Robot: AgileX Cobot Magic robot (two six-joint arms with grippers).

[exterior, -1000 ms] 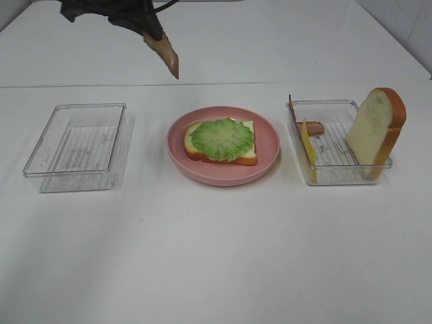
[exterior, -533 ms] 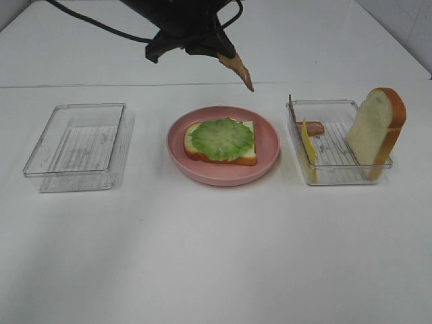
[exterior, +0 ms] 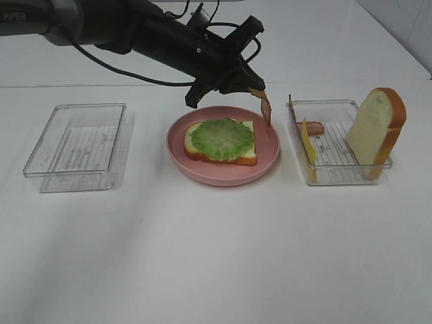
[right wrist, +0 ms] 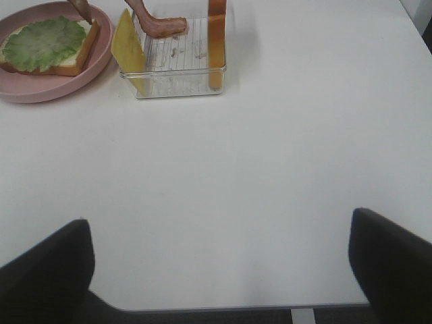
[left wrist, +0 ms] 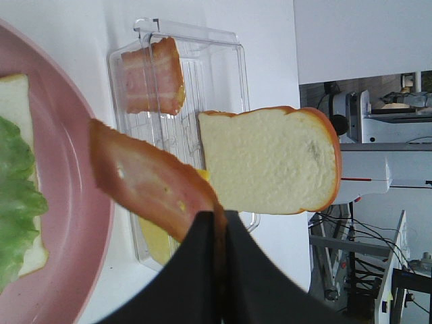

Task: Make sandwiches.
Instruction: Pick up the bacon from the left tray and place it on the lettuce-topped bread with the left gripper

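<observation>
At the far left we see a clear tray (exterior: 75, 145), well apart from the rest. Our left claw (exterior: 250, 86) reaches in from that side, clamped on a bacon strip (exterior: 263, 108) that dangles over the far right rim of the pink plate (exterior: 223, 177). The sandwich (exterior: 221, 140), bread topped with lettuce, lies on that plate. Just beside it, a second tray (exterior: 344, 179) holds cheese (exterior: 308, 145), more bacon (exterior: 312, 127) and an upright bread slice (exterior: 376, 128). Our right claw (right wrist: 219, 270) hangs over the table (right wrist: 270, 169), fingers apart.
</observation>
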